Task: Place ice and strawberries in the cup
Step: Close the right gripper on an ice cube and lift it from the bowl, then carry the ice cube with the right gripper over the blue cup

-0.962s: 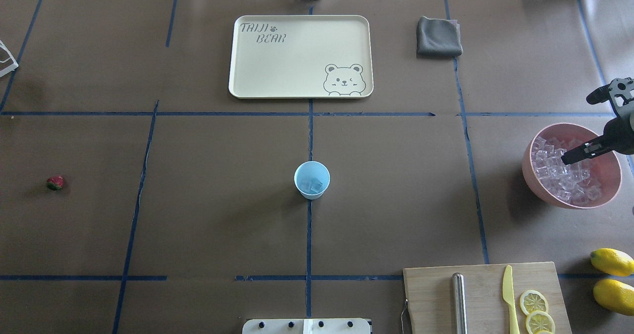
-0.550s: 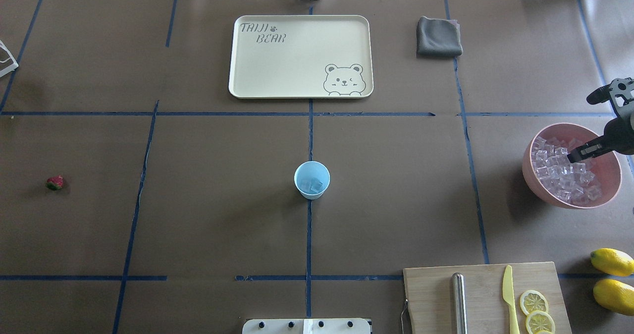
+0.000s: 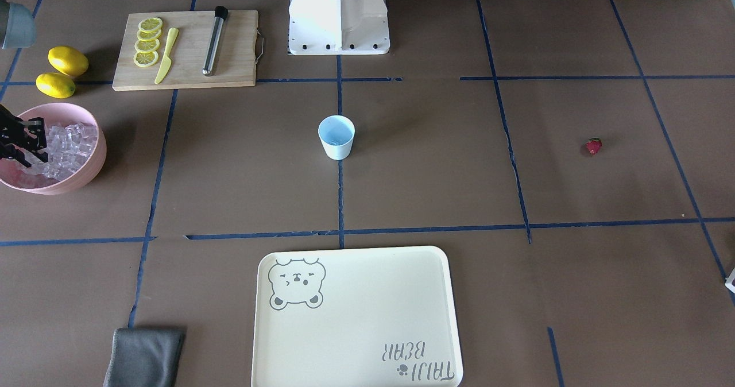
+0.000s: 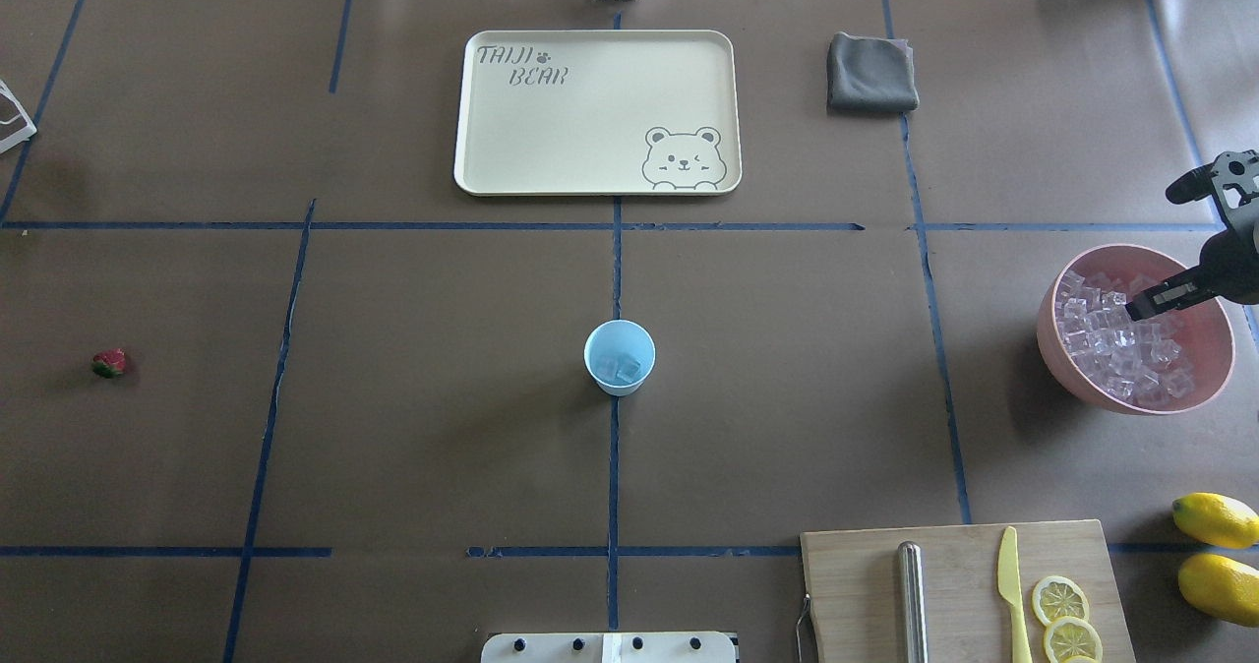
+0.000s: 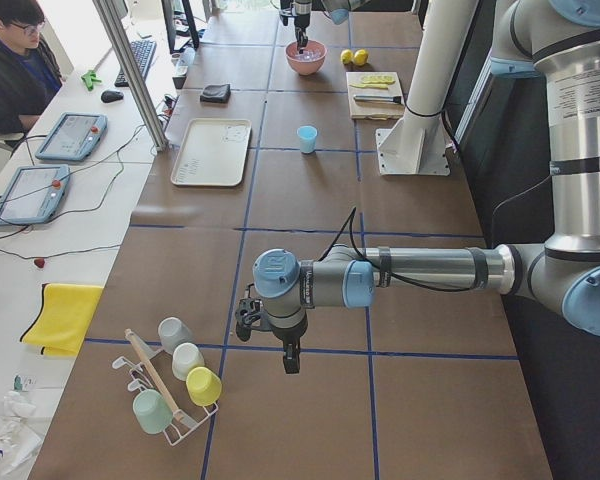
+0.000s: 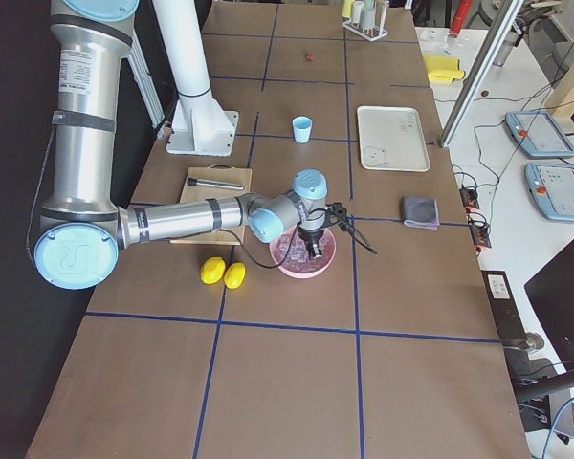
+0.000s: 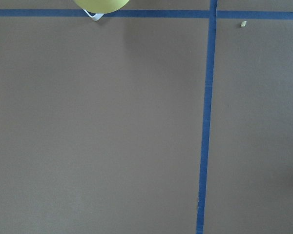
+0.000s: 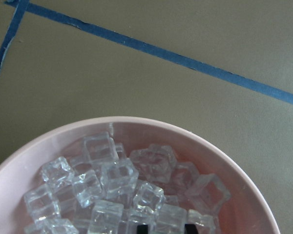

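The light blue cup (image 4: 620,356) stands upright at mid-table with a few ice cubes (image 4: 621,368) inside. A small red strawberry (image 4: 110,363) lies alone far to the left. At the right edge, a pink bowl (image 4: 1049,336) holds a heap of ice (image 4: 1109,350). My right gripper (image 4: 1141,306) reaches down into that heap. In the right wrist view its two dark fingertips (image 8: 143,228) have closed among the cubes, most likely on one of them. My left gripper (image 5: 291,362) hangs over bare table near a cup rack. I cannot tell if it is open or shut.
A cream bear tray (image 4: 590,112) and a grey cloth (image 4: 871,75) lie at the back. A cutting board (image 4: 854,594) with knife, metal rod and lemon slices is front right, with two lemons (image 4: 1216,519) beside it. A person (image 5: 15,70) sits beyond the table.
The right gripper has stayed in place over the bowl's ice. Cup and strawberry have not moved.
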You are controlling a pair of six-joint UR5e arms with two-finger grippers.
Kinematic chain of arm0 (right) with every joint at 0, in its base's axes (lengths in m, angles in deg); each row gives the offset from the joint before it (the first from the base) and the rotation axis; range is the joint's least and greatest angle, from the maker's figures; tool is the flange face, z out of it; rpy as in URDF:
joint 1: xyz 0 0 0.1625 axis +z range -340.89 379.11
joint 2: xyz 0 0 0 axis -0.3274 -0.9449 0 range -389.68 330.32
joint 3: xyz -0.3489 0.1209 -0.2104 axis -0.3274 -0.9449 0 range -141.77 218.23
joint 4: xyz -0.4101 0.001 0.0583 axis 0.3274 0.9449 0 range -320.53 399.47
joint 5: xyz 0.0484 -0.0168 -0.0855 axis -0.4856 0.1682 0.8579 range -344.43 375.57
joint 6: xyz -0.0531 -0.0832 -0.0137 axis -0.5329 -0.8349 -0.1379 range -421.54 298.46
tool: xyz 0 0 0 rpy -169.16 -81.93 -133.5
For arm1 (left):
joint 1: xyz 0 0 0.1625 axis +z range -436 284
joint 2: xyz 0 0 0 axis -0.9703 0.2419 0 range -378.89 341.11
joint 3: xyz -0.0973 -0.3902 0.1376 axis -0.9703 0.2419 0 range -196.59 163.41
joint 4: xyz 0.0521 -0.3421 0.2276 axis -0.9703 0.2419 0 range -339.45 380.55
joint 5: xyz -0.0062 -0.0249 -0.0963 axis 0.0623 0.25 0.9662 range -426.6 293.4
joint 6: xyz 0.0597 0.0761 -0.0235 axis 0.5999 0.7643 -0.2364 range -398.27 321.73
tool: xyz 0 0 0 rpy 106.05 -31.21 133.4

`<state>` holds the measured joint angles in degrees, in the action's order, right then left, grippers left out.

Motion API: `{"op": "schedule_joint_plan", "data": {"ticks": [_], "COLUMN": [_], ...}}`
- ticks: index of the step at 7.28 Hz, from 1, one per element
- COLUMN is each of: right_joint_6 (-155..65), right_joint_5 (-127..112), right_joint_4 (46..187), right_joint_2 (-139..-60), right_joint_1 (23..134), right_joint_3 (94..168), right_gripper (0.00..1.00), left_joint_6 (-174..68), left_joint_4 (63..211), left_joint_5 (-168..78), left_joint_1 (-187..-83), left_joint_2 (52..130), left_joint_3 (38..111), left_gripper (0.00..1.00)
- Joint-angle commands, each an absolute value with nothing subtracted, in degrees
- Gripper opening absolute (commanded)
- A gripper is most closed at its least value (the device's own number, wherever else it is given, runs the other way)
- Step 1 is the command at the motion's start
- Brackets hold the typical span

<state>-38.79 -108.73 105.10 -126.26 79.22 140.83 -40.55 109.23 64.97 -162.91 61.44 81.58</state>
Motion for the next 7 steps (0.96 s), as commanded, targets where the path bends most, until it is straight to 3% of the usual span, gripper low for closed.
{"op": "schedule_joint_plan", "data": {"ticks": [1, 4, 7], "right_joint_6": [-39.0, -38.7, -25.5], "right_joint_5": [-109.3, -109.2, -108.7], "right_joint_4": [105.5, 112.7, 119.2], "right_joint_2": [-126.2, -123.7, -112.6], "right_joint_1": [82.3, 84.7, 80.0], "right_joint_3": [144.4, 150.6, 150.7], "right_gripper": [0.0, 0.0, 0.0], "left_joint_6": [-40.6, -40.6, -40.6], "left_joint_4": [109.2, 109.1, 108.9], "left_joint_5": [65.0, 65.0, 65.0], "left_joint_1": [-162.8, -162.9, -162.8], "left_joint_2": [61.4, 61.4, 61.4], "left_joint_3": [81.8, 81.8, 81.8], "left_gripper": [1.0, 1.0, 1.0]}}
